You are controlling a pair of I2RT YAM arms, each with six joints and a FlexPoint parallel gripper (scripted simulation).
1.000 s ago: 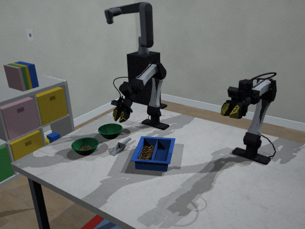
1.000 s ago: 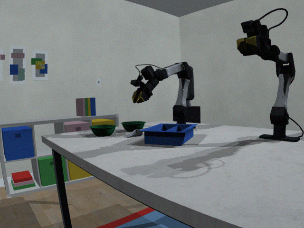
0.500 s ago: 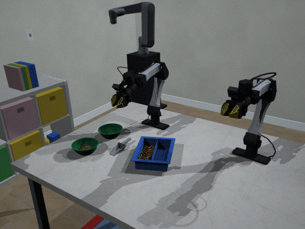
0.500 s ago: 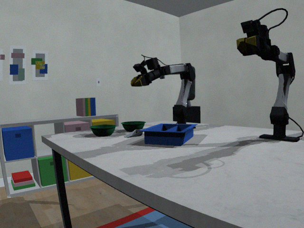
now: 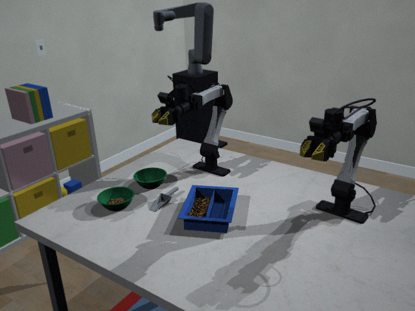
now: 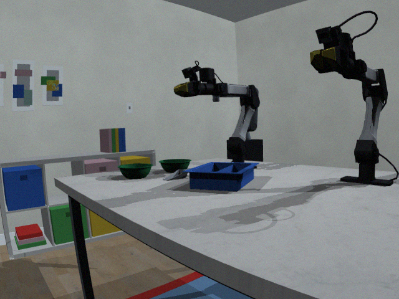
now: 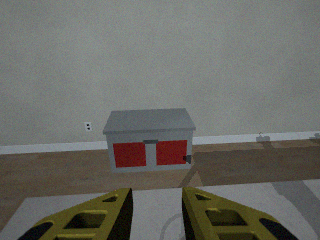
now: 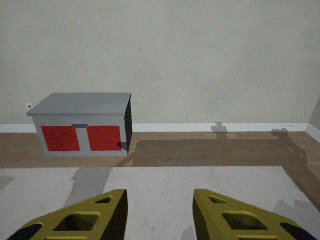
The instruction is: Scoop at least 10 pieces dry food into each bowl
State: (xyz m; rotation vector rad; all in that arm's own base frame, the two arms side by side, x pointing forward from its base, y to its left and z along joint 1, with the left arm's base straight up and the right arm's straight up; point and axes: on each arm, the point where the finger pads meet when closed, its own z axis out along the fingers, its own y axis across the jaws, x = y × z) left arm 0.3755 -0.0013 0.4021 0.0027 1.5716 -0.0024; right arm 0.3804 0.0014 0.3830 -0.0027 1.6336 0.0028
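1. Right claw: partly open, moderate gap, nothing held. Up in the air, well above bench.
2. Left claw: partly open too, slightly narrower gap, nothing held. Also raised, well above bench.
3. Scoop: on bench, between bowls and box, apart from both in top view. Handle points toward the right arm's base side.
4. Blue box: flat on bench, two compartments. Dry food in the one nearer the scoop.
5. Green bowl, nearer bench corner: upright, small heap of food inside, count unclear.
6. Other green bowl: upright, just beside first, nearer right arm. A few specks low inside, too small to count.
7. Wrist views: grey cabinet, red door panels, on floor by wall, beyond bench edge.
8. Cube shelf: past bench on bowls' side, coloured bins inside, upright books on top.
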